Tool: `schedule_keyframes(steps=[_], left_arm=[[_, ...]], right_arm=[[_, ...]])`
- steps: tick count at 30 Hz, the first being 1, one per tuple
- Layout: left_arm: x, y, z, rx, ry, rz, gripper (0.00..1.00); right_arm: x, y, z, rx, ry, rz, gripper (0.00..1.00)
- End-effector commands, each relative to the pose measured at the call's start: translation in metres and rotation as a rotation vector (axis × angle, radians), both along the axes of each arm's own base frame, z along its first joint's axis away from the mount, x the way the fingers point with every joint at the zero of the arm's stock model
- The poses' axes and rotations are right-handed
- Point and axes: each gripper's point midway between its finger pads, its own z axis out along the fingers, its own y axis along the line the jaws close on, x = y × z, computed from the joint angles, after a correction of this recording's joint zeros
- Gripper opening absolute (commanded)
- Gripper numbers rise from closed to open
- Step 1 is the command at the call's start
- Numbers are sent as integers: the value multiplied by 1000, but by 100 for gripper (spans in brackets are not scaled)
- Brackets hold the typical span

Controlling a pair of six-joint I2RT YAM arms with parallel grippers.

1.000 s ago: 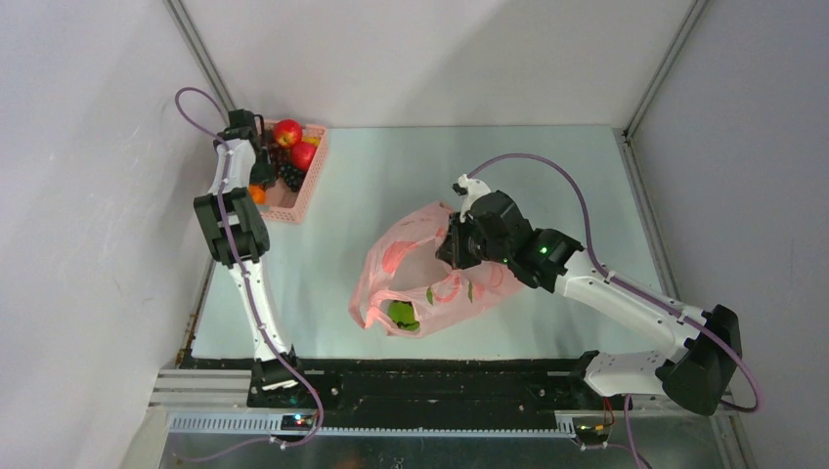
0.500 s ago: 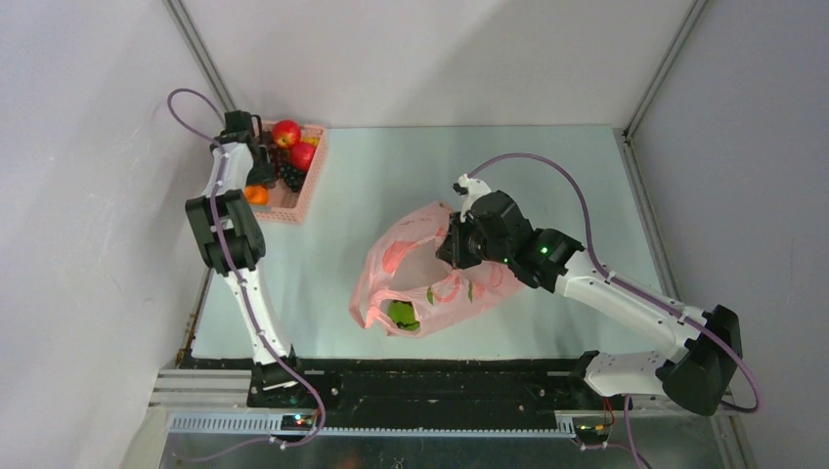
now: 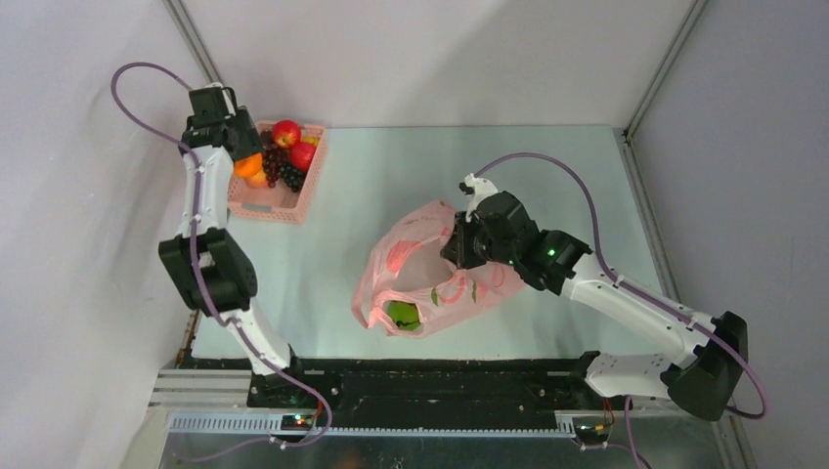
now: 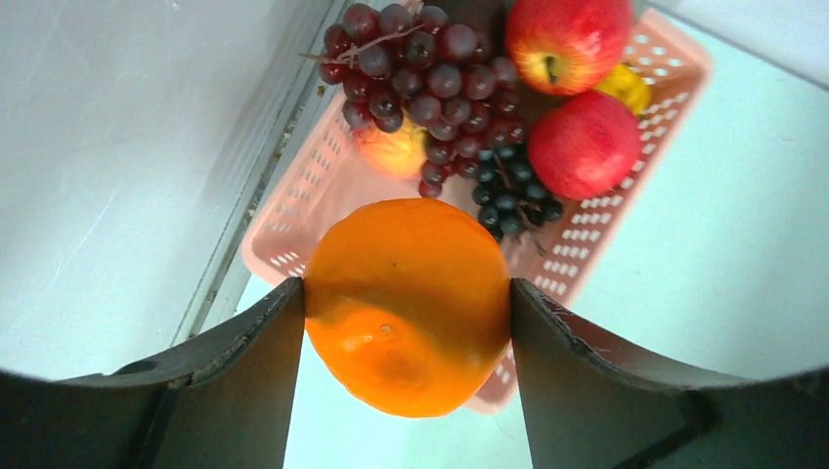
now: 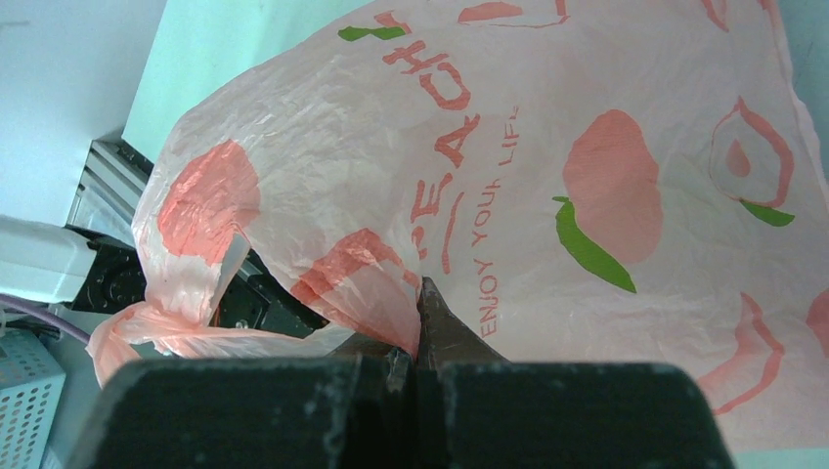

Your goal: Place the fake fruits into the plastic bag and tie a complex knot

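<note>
Orange plastic first: my left hand point(image 4: 404, 327) is clamped on an orange point(image 4: 406, 293), held above the basket point(image 4: 293, 220), where red apples point(image 4: 585, 145) and grapes point(image 4: 430, 68) lie. The bag point(image 3: 430, 269) sits in the middle of the bench point(image 3: 547, 176), well to the right of that hand and nearer the arm bases. One green fruit point(image 3: 401, 314) shows through its near-left end. My right hand point(image 5: 417, 337) is shut on a pinch of the bag's rim at the far-right side, so the mouth, I judge, gapes up and left, toward the orange. The carry is a diagonal — right and back toward me.
</note>
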Motion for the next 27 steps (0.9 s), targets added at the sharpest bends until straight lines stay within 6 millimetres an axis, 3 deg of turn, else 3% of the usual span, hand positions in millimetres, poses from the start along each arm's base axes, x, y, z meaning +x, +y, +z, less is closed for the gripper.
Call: schedule_keyframes(steps=[1,4,8,10,11,12,13,16,22,27], left_arm=[[-25,-45,70,-51,-181,-91,47],[-48,-82,83,-77,-204,-167,47],[-92,-147,91,-96,-233,-308,47],[-119,-193,93,-143,-260,-404,47],[-136,-206,96,-174,-291,-442,47],[-150,-231,85,-231,-275,-492,47],[-165,-243,98,-261,-326,-532,47],[-211,-290,108,-345,-372,-658,47],[-269,-333,134,-456,-449,-789,46],[-299,-369,129,-495,-427,-900,45]], right_arm=[[2,-10,13,17,-27,-44,0],[3,-13,14,12,-35,-59,0],[1,-17,19,18,-41,-64,0],[-2,-20,20,17,-37,-69,0],[-2,-21,19,14,-36,-72,0],[-3,-24,19,8,-33,-81,0],[-3,-26,18,4,-32,-85,0],[-4,-29,16,-12,-27,-97,0],[-3,-34,10,-38,-16,-125,0],[-4,-35,7,-50,-7,-138,0]])
